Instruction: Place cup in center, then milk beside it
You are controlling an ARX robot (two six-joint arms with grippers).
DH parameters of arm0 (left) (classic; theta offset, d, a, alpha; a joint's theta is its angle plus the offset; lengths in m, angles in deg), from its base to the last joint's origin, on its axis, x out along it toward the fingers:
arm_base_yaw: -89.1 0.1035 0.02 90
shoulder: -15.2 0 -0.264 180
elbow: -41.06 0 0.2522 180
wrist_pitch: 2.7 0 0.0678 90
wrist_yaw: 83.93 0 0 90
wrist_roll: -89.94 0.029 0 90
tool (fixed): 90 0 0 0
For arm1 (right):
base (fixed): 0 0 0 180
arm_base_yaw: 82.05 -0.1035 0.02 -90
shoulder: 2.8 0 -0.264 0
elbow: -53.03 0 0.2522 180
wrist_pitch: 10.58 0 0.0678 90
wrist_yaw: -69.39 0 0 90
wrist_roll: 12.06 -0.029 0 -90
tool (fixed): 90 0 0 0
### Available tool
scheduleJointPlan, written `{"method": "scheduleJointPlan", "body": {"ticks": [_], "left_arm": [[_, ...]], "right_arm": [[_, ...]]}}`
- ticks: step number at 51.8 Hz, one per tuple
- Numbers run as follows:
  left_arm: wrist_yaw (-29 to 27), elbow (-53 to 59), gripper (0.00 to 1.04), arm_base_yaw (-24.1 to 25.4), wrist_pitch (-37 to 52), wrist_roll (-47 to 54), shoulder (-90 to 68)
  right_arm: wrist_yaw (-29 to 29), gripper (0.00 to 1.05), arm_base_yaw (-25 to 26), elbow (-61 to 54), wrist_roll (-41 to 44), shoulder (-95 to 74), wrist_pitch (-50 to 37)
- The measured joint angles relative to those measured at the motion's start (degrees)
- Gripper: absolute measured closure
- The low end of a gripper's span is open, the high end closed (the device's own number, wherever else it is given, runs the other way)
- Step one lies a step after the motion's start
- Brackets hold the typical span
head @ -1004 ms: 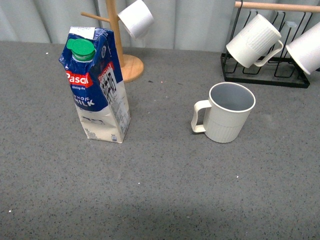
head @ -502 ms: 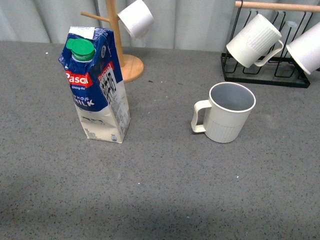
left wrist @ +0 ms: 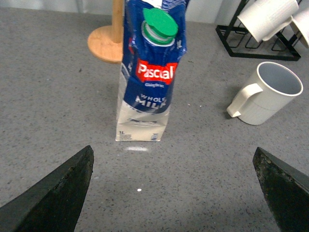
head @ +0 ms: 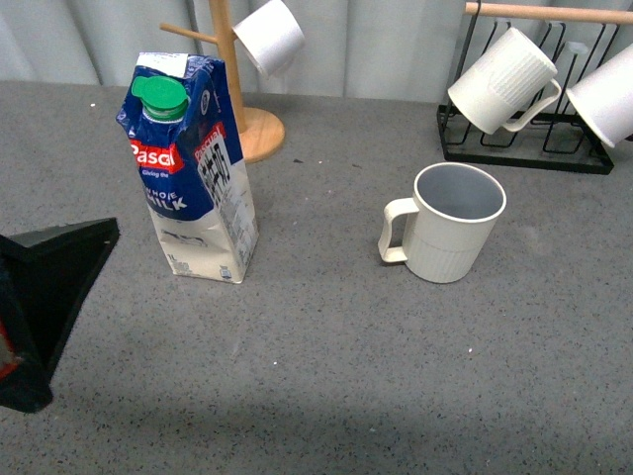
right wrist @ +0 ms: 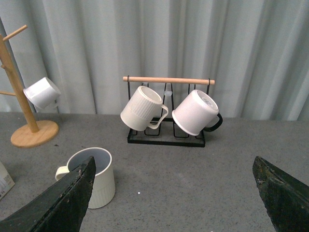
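The cup (head: 450, 223), a cream mug with a ribbed lower half, stands upright right of the table's middle, handle to the left. The milk (head: 193, 168), a blue-and-white carton with a green cap, stands upright at the left. The center (head: 326, 327) is bare grey speckled tabletop. A black finger of my left gripper (head: 49, 287) shows at the lower left, near the carton. In the left wrist view my left gripper (left wrist: 173, 159) is open and empty, facing the milk (left wrist: 149, 82), with the cup (left wrist: 268, 94) to one side. My right gripper (right wrist: 174, 164) is open and empty, with the cup (right wrist: 91, 176) by one finger.
A wooden mug tree (head: 259, 134) with a small white cup (head: 269, 35) stands behind the milk. A black wire rack (head: 524, 148) at the back right holds a ribbed mug (head: 499, 81) and another white mug (head: 608, 94). A grey curtain closes the back.
A black finger of my left gripper has come into the front view at the lower left. The milk and the cup have not moved.
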Motion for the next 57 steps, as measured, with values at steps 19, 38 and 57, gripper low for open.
{"method": "scheduleJointPlan", "body": {"ticks": [19,38,57], "left_arm": [[-2.60,-4.17,0.07,-3.72,11.23,2.03,-16.22],[-4.13,-9.07,0.07,-0.90,14.75,4.13,-26.18],[-1.99,-13.49,0.07,0.07,14.97,4.92,-31.61]], "right_arm": [[0.00,0.09,0.00,0.00,-0.02,0.00,0.00],[0.00,0.09,0.00,0.00,-0.02,0.00,0.00],[0.00,0.09,0.00,0.00,-0.02,0.00,0.00]]}}
